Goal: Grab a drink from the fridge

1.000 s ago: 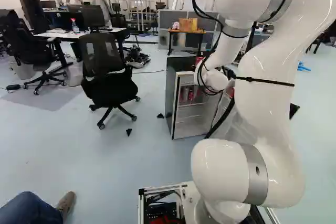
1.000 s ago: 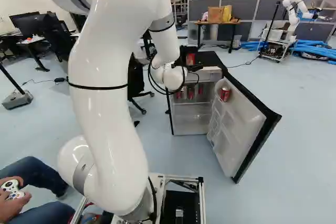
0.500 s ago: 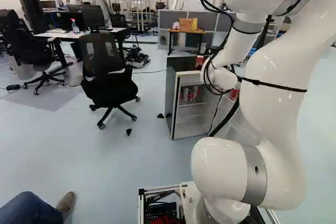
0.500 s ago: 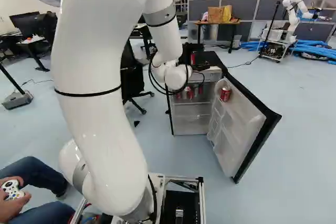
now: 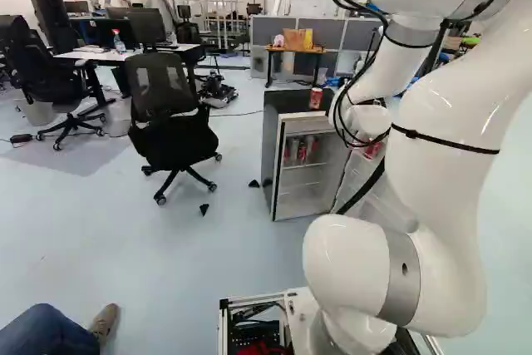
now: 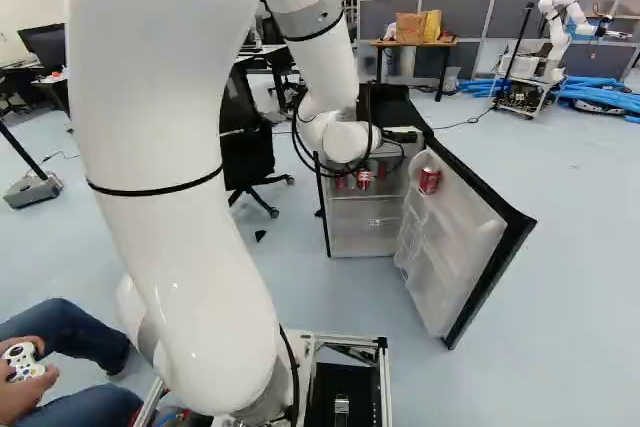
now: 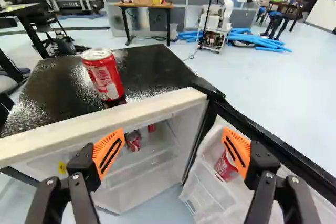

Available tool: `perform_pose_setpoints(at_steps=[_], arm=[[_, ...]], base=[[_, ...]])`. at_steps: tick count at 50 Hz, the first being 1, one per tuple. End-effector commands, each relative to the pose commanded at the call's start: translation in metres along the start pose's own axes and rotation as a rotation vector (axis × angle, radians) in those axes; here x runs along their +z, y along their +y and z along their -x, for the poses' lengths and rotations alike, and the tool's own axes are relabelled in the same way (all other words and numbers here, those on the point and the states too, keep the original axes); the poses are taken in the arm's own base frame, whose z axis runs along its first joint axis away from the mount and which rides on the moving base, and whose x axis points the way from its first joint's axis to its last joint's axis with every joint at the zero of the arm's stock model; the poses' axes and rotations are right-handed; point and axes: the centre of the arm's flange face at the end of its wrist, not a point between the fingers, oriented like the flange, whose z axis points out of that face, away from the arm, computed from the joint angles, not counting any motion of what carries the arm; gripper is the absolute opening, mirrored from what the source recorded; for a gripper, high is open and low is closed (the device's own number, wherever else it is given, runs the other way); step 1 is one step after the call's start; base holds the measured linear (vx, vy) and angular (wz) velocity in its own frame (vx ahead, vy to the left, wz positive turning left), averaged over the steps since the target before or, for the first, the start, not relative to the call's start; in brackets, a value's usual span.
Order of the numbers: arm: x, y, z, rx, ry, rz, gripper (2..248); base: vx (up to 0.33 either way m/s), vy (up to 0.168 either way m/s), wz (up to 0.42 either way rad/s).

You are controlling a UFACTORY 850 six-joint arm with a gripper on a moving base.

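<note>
The open fridge (image 5: 278, 160) stands ahead of the arm. In the wrist view my gripper (image 7: 173, 151) is open, nothing between its orange pads, in front of the fridge's pale top front edge (image 7: 105, 124). In both base views the wrist hides its fingertips. A red can (image 7: 105, 77) stands upright on the black fridge top, beyond the gripper. Inside, on the upper shelf, are several cans (image 5: 302, 151); one red can (image 7: 133, 141) shows between the fingers' lines, farther off. Another red can (image 6: 429, 181) sits in the door's shelf, partly behind one finger in the wrist view.
The fridge door (image 6: 465, 247) stands swung out at the right of the right base view. An office chair (image 5: 170, 126) is left of the fridge. Farther back are a small table with bags (image 6: 415, 44), blue tubes (image 6: 600, 95) and another robot (image 6: 560, 32).
The arm has shifted rightward in both base views. The can on the fridge top is uncovered in the left view and covered in the right. The base stayed still.
</note>
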Motion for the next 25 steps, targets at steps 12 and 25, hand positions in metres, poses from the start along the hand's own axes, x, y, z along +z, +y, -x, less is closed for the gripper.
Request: perform_pose_setpoints(at_steps=[12, 25], arm=[[-0.002, 0.019, -0.002, 0.025, -0.097, 0.041, 247], [-0.003, 0.038, -0.005, 0.057, -0.198, 0.081, 247]], base=[[0.0, 0.0, 0.0], [0.0, 0.0, 0.0]])
